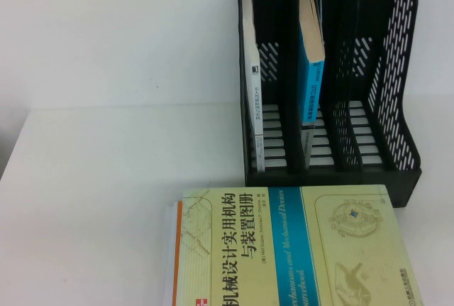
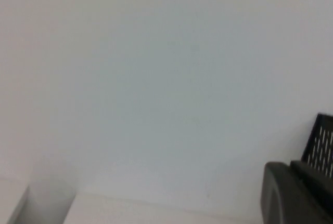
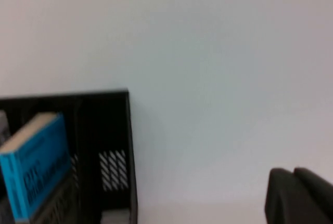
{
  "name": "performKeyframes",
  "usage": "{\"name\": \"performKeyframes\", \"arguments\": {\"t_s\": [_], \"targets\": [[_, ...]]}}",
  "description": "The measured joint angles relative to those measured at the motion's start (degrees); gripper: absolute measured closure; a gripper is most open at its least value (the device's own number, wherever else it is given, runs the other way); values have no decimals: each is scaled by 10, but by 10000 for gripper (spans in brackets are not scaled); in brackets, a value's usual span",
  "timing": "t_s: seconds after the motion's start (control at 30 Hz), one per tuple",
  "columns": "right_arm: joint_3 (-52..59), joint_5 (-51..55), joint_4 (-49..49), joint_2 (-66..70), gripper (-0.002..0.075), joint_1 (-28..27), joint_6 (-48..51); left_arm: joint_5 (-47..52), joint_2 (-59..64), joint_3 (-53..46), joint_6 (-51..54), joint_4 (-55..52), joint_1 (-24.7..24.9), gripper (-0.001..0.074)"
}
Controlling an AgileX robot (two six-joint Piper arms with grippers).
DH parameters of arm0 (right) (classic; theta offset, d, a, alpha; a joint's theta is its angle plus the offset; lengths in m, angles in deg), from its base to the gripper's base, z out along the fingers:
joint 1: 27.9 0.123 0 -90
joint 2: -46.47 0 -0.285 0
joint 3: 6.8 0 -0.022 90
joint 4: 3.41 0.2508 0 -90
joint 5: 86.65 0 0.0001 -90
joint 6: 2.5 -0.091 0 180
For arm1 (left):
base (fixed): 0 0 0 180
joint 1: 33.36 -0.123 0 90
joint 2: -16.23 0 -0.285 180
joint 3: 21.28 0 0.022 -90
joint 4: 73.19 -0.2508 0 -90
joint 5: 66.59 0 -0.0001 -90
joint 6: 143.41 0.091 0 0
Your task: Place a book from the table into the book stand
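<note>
The book, large and pale yellow-green with a blue band and a black Chinese title, lies flat on the white table at the front, just before the black book stand. Neither gripper shows in the high view. In the left wrist view my left gripper is shut on nothing, with a corner of the book stand behind it. My right gripper has its fingertips together and holds nothing. It is apart from the book stand.
A thin white book stands in the stand's left slot, and a blue-spined book leans in the slot beside it, seen as the blue book from the right wrist. White pages with an orange strip show under the big book's left edge.
</note>
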Motion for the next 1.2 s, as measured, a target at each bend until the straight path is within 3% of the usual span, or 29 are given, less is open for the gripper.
{"name": "performKeyframes", "arguments": {"t_s": [0.2, 0.4, 0.6, 0.73, 0.87, 1.2], "targets": [[-104, 187, 46, 95, 729, 0, 7, 150, 110, 106, 1, -2, 0, 738], [-139, 328, 258, 239, 729, 0, 140, 286, 237, 168, 0, 38, 0, 738], [-117, 298, 455, 363, 729, 0, 284, 315, 346, 172, 15, 96, 0, 738], [-114, 276, 536, 435, 729, 0, 381, 315, 390, 172, 66, 142, 0, 738], [-114, 268, 562, 502, 729, 0, 446, 315, 419, 172, 96, 187, 0, 738], [-114, 257, 568, 598, 729, 0, 480, 320, 444, 172, 155, 235, 0, 738]]}}
